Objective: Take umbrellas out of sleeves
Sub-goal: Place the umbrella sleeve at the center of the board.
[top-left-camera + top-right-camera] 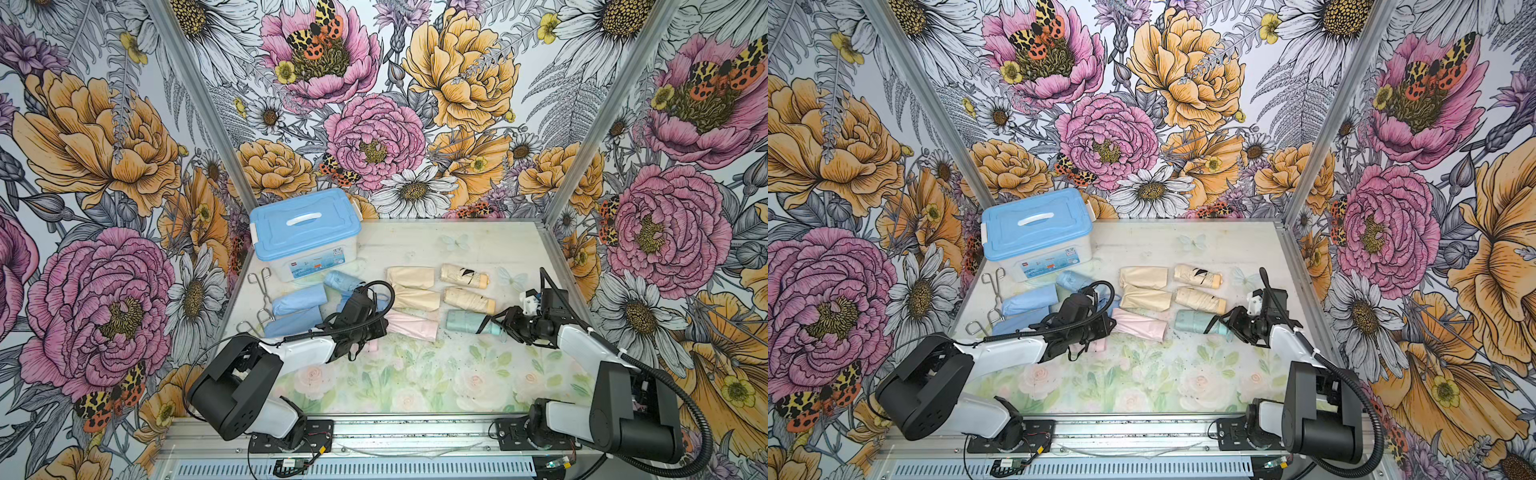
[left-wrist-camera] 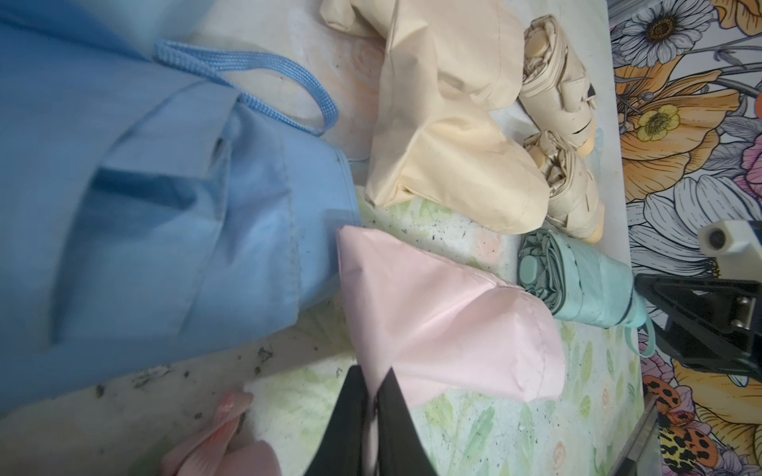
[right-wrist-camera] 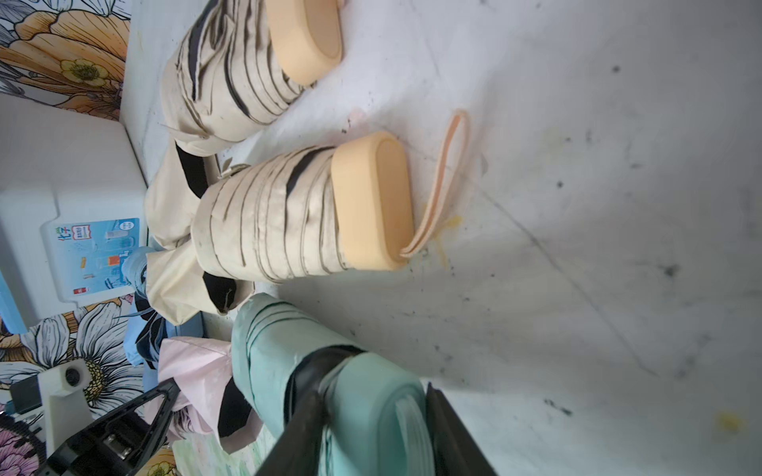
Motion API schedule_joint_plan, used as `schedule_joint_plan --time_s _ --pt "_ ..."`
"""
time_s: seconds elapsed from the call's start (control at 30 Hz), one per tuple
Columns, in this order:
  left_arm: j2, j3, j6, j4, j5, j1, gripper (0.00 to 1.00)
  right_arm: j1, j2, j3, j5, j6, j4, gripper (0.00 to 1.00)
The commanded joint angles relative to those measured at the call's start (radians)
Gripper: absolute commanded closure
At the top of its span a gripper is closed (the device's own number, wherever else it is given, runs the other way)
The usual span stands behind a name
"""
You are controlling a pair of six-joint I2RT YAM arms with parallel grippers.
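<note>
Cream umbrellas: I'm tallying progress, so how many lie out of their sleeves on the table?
2. One cream umbrella lies toward the back, beside the cream sleeves; the other cream umbrella lies just in front of it. The left arm hides no others.

It looks like a robot test booth: big flower-paper walls (image 1: 83,145) on shiny metal posts (image 1: 195,95), and two black-and-white robot arms (image 1: 307,351) (image 1: 582,340) bolted to a metal rail (image 1: 415,430).
</note>
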State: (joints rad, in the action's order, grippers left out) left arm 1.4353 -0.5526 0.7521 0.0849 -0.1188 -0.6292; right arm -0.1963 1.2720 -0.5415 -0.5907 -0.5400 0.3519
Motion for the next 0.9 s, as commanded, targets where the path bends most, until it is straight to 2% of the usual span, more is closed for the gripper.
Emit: schedule_joint_plan --time_s 0.0,0.2,0.23,0.53,0.87 --pt "-0.005 -0.018 -0.011 -0.004 0.034 -0.006 0.84 -0.005 0.003 -0.003 0.049 0.024 0.009 0.53" --pt "-0.039 -0.021 -0.023 -0.046 0.065 -0.007 0.7 -0.006 -0.017 -0.005 0.087 0.028 0.017 0.5" --pt "-0.046 -0.022 -0.026 -0.055 0.071 -0.006 0.66 -0.007 -0.023 -0.007 0.093 0.029 0.019 0.49" --pt "-0.146 -0.045 -0.061 -0.16 0.144 -0.006 0.49 -0.007 -0.092 -0.018 0.142 0.034 0.048 0.45" --pt "-0.374 -0.09 -0.166 -0.369 0.346 -0.005 0.32 -0.005 -0.186 -0.05 0.185 0.046 0.062 0.4"
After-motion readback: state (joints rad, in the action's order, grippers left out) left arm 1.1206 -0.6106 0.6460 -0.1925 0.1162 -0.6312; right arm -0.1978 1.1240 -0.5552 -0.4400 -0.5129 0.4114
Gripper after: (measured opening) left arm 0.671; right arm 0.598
